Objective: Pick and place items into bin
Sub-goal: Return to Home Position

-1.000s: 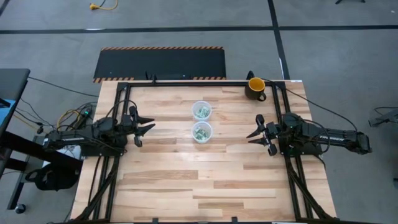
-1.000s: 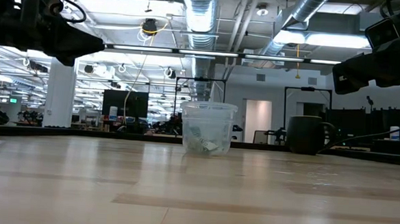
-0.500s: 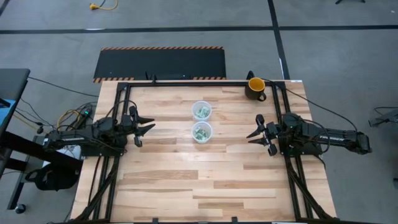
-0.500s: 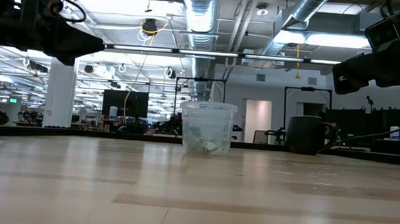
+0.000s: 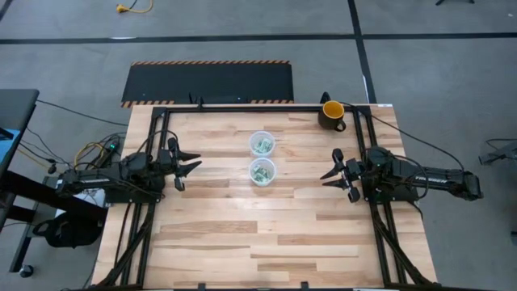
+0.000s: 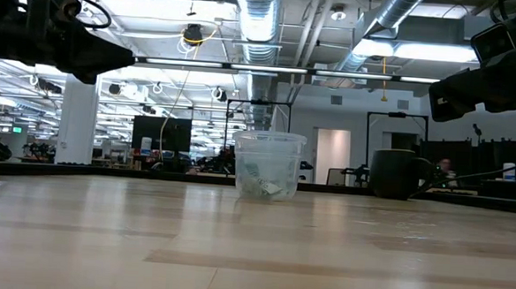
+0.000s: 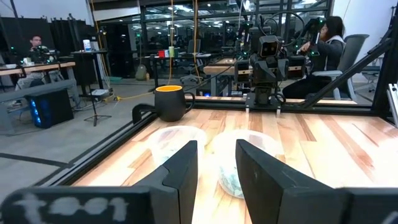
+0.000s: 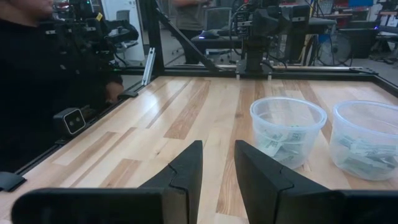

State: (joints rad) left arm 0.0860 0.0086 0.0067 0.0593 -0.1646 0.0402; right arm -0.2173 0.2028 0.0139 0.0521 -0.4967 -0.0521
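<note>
Two bins: the far bin [image 5: 262, 144] and the near bin [image 5: 262, 171], both clear round tubs, stood one just behind the other in the middle of the table [image 5: 242, 234]; I could not tell whether they touched.
Where the packets were: crumpled green-and-white packets [image 5: 261, 173] lay inside both bins; I found none loose on the wood in the high view.
Left side: the left gripper [image 5: 196, 161] hung at the table's left edge, pointed at the bins and well apart from them, fingers spread partway with nothing between them.
Right side: the right gripper [image 5: 325, 179] mirrored it at the right edge, likewise parted partway and empty.
Mug: a dark mug [image 5: 331, 114], yellow inside, sat at the far right corner by the frame; not part of the job.
Step in hand: I judged it to be parking both arms, as the sorting looked finished.
How to do it well: I meant to leave the fingers parted and empty, draw each arm back along its own side, and hold the wrists above rim height. No sweep across the middle. Slow joints, so nothing swung.
Watch point: the tubs looked light and would likely slide or tip at a nudge; the right arm also had the mug on its side.
Bystander: a person [image 8: 37, 74] in dark clothes showed beside the table rail in the right wrist view, so I wanted the elbows tucked.
</note>
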